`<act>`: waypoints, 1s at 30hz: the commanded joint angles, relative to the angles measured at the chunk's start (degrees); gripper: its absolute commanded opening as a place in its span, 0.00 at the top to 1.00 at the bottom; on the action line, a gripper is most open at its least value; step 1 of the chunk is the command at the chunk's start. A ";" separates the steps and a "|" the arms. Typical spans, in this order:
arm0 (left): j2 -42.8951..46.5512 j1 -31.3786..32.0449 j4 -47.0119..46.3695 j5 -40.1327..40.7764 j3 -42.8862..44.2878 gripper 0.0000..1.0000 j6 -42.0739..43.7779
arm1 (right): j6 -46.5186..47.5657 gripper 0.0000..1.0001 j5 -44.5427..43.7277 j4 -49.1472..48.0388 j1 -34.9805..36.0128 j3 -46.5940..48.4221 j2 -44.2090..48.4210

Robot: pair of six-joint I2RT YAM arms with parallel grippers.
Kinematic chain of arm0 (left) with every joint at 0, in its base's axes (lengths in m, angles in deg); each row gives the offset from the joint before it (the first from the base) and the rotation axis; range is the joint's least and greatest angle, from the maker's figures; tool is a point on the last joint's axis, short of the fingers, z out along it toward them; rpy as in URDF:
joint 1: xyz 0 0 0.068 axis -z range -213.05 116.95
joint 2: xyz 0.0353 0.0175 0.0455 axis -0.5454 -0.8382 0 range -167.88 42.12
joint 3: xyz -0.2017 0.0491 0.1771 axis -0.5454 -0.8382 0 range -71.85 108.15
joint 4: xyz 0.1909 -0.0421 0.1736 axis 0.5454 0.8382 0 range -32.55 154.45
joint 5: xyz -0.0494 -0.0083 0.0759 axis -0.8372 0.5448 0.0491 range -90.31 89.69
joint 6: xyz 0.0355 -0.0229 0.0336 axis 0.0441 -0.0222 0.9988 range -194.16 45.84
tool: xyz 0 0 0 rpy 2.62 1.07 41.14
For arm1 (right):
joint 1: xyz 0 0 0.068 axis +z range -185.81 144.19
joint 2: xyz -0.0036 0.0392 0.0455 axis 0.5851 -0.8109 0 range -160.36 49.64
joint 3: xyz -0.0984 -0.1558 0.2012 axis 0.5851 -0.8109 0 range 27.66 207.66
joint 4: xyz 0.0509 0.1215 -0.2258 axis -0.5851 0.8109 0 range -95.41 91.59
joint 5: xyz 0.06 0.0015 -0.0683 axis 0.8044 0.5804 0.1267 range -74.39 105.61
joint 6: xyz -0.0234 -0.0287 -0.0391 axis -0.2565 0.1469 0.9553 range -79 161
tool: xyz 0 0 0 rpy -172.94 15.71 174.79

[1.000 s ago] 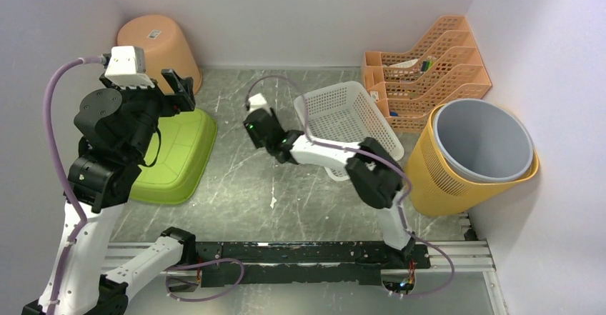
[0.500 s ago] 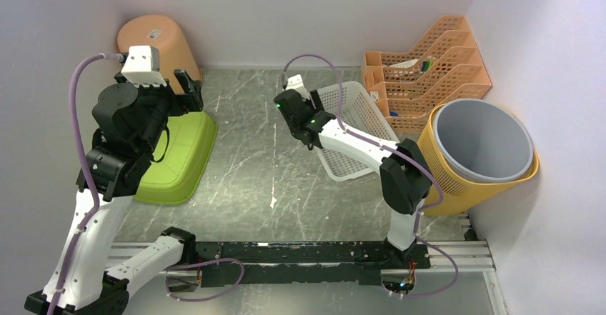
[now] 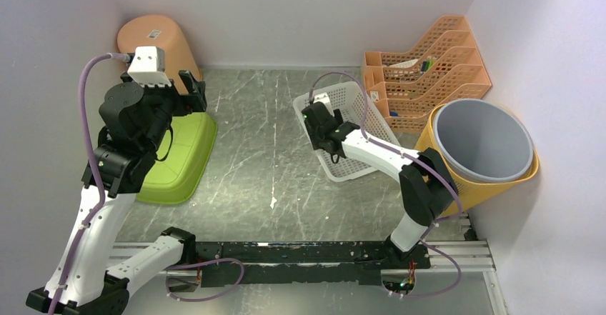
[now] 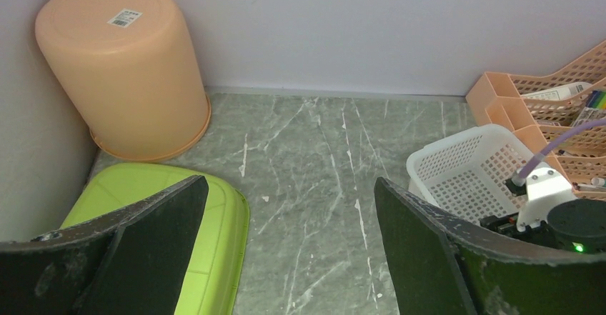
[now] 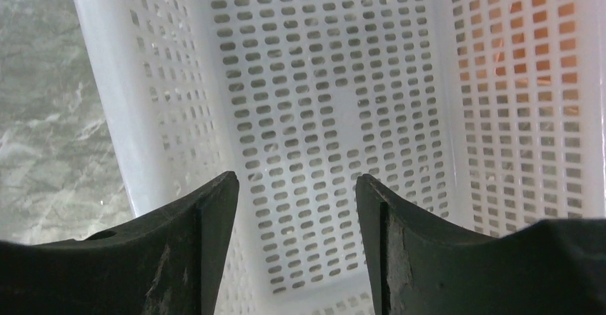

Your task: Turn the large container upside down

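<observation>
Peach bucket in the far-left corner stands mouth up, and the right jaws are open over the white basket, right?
No: the bucket stands mouth down, its labelled base on top, as the left wrist view shows. The right jaws are open over the white basket.

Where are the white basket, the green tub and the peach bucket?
white basket (image 5: 321,79), right wrist view, mesh panel inside
green tub (image 3: 184,154), top view, right side
peach bucket (image 4: 121,65), left wrist view, side wall

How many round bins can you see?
3. Peach bin upside down, far-left corner; yellow mesh bin by the right wall; grey bin nested inside it. More could be nested unseen.
</observation>
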 commanded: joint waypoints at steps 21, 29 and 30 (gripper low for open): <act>-0.83 0.05 -3.12 -1.09 -1.62 0.01 -0.81 | 0.51 0.38 10.03 0.21 6.61 -4.44 10.03; -0.53 0.05 -3.30 -1.27 -2.55 0.01 -0.86 | -2.26 0.38 3.74 0.50 6.70 -8.63 6.47; -0.43 0.05 -3.21 -1.17 -2.64 0.01 -0.78 | -2.81 0.38 2.69 1.08 6.72 -8.84 5.87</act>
